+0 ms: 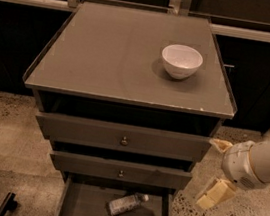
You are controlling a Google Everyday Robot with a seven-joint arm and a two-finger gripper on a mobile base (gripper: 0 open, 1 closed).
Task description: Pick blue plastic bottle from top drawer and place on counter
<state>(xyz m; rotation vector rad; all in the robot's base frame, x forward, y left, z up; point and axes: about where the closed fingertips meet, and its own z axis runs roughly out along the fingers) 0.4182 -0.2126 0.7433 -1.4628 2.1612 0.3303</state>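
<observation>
The blue plastic bottle (pixel 124 204) lies on its side in the open top drawer (pixel 84 204), the lowest tray, with its white cap pointing up and to the right. The counter (pixel 108 50) is the cabinet's flat grey top. My gripper (pixel 215 170) hangs to the right of the cabinet, level with the two upper drawers. It is open and empty, with one cream finger (pixel 220 145) high and the other (pixel 216 194) low. It is above and to the right of the bottle, well apart from it.
A white bowl (pixel 181 60) stands on the counter's right half. Two shut drawers with small round knobs (pixel 124 141) sit above the open one. A dark railing and cabinets run behind. Speckled floor lies on both sides, with a dark object (pixel 7 204) at lower left.
</observation>
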